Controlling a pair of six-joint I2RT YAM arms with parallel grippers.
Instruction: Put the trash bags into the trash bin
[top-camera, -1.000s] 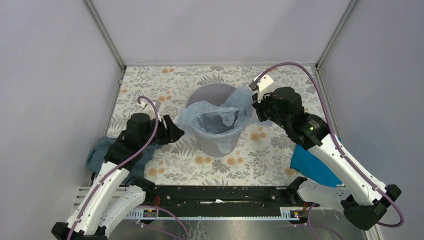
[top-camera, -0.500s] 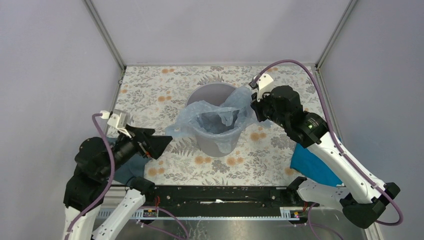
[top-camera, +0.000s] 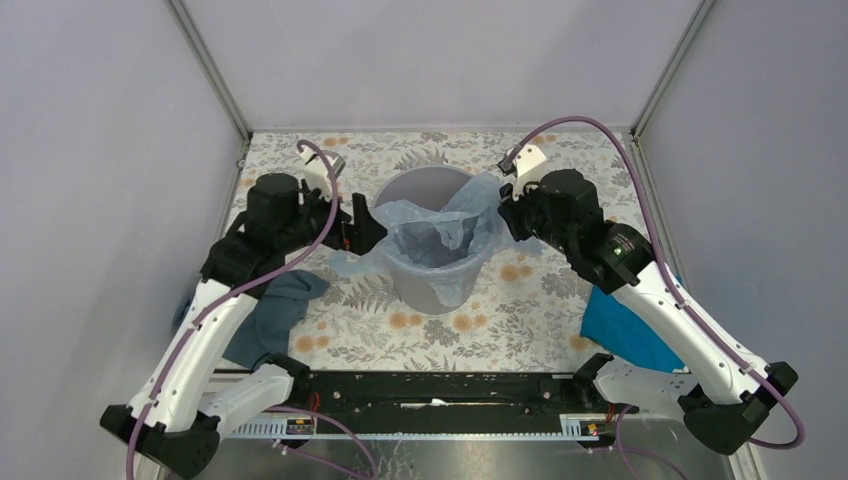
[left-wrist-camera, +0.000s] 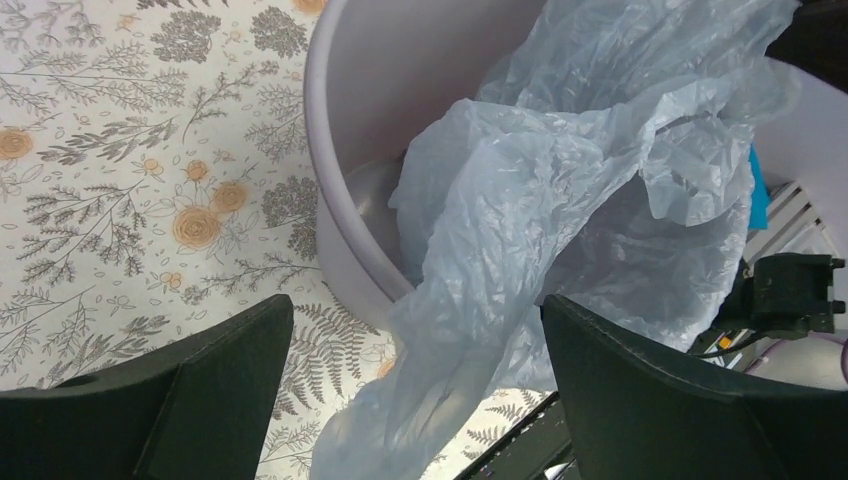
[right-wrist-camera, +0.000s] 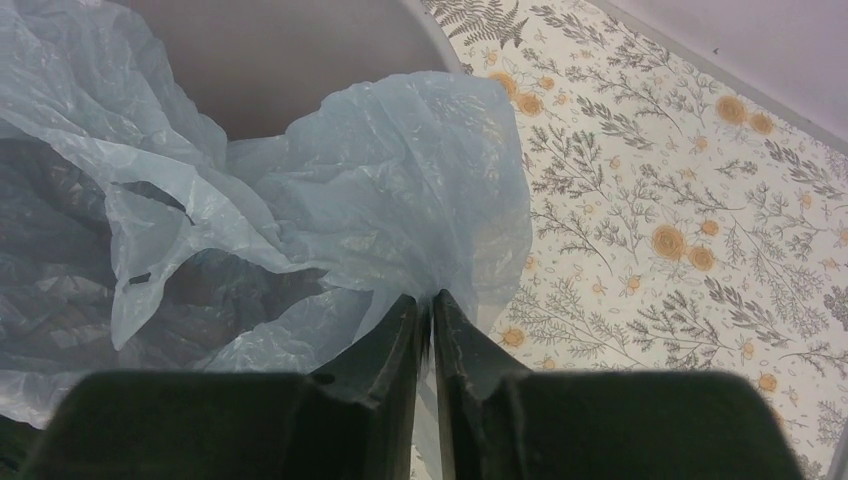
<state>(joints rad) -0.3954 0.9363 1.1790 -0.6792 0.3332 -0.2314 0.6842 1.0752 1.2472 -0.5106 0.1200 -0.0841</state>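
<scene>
Two arms work from opposite sides of the trash bin (top-camera: 415, 285), which stands upright near the middle of the floral table (top-camera: 300, 170).

Farthest left, a dark teal-grey cloth (top-camera: 270, 315) lies crumpled under the left arm, apart from the bin. It appears to play no part in the task.

The left end effector (top-camera: 360, 228) stands at the bin's left rim with its fingers spread fully and nothing gripped. A loose flap of the trash bag (top-camera: 430, 235) hangs outside the rim, in the gap between those fingers. The wide stance appears set to take that flap.

The bag is only partly in. Its middle sags into the bin, while its edges drape over the left, front and right of the rim. The back rim shows bare.

The right end effector (top-camera: 505, 215) sits at the right rim with its fingers drawn almost together, the film bunched to a point between their tips. It holds that edge up and outward, which likely keeps the bag's mouth open.

Far right, a bright blue cloth (top-camera: 625, 335) lies near the table's edge, partly under the right arm.
</scene>
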